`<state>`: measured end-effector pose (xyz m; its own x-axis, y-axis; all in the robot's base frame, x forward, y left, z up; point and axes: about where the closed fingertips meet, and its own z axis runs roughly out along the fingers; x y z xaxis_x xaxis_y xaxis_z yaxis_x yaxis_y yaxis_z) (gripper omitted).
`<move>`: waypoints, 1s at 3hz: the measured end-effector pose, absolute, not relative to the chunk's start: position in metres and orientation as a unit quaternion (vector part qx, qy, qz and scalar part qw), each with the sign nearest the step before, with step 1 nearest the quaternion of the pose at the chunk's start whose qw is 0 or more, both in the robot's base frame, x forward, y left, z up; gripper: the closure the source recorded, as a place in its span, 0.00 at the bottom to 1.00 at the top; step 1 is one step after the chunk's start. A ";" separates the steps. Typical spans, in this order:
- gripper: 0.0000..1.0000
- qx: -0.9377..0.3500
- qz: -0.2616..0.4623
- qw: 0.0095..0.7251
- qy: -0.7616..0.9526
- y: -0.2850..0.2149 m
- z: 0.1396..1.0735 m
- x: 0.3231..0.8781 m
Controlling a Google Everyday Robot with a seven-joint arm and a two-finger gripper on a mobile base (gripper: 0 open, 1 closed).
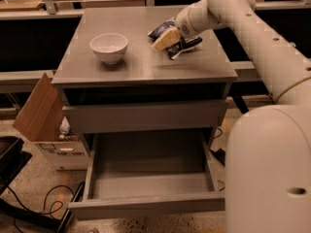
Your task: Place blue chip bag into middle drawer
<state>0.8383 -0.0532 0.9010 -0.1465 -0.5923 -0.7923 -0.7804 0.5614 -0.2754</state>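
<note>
The blue chip bag lies crinkled on the grey cabinet top, at its back right. My gripper, with tan pads, is above the bag and covers its middle; dark parts of the bag stick out on both sides of it. The middle drawer is pulled out low at the front of the cabinet, and its flat grey floor is bare. My white arm reaches in from the right.
A white bowl stands on the cabinet top, left of the bag. A closed grey drawer front sits above the open drawer. A cardboard box and cables are on the floor at left. My white body fills the lower right.
</note>
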 end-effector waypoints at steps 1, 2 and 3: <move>0.18 -0.448 0.111 0.451 0.764 -0.048 0.880 0.857; 0.42 -0.438 0.123 0.434 0.778 -0.043 0.856 0.866; 0.65 -0.438 0.125 0.431 0.779 -0.040 0.852 0.867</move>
